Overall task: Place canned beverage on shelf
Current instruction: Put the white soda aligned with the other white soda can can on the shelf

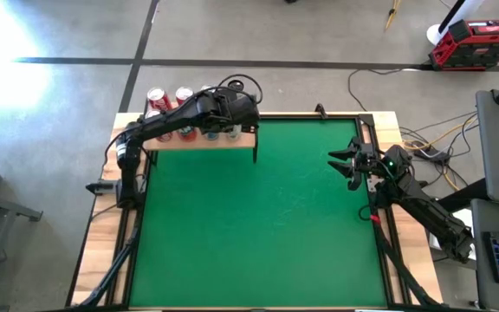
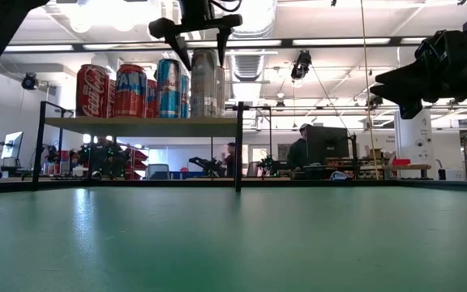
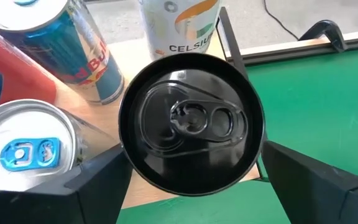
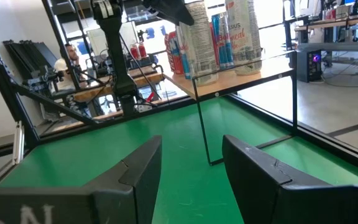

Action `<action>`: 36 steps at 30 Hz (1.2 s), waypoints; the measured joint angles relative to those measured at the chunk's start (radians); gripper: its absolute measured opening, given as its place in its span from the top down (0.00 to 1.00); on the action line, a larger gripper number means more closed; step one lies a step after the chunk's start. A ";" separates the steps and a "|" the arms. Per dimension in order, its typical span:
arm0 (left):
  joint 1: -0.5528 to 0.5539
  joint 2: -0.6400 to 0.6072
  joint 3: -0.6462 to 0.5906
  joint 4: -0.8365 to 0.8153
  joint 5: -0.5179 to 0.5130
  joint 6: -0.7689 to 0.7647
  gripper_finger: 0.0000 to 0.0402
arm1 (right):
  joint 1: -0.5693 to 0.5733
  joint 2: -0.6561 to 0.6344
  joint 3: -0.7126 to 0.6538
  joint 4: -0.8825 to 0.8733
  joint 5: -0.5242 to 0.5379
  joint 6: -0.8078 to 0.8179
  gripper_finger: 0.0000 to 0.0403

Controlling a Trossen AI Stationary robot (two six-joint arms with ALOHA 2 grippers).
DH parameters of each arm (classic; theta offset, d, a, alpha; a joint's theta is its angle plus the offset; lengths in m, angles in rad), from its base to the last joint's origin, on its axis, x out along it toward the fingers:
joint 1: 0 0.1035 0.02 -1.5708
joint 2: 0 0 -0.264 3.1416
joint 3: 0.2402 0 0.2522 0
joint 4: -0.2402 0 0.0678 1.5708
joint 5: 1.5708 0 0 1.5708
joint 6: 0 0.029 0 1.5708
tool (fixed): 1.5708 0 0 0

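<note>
The left tool hangs directly over the black-topped silver can at the right end of the light-wood shelf on thin black legs, at the far left of the green-matted surface. Its fingers stand spread on either side of the can's lid, clear of the wall, so the can looks to be resting on the board by itself.

The step in hand appears to be lining up to close on the can. To do it well, the tool should move straight down along the can's axis until the fingertips are below the rim, and only then close. A sideways pull while the fingers flank the lid could nudge the can into its neighbours: a blue-lidded silver can just beside it, a blue Red Bull can and a white Celsius can close behind. The can also sits near the board's right end, by the black leg, so a push that way risks tipping it off.

The can stands upright, long axis vertical, lid and pull-tab facing up. Two red cola cans stand at the shelf's left end.

The right tool waits at the right edge of the surface, fingers part open, holding nothing.
</note>
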 joint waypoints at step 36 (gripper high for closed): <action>-0.002 0.000 0.000 0.001 0.012 0.039 0.16 | 0.000 0.000 0.000 0.000 0.000 0.000 0.60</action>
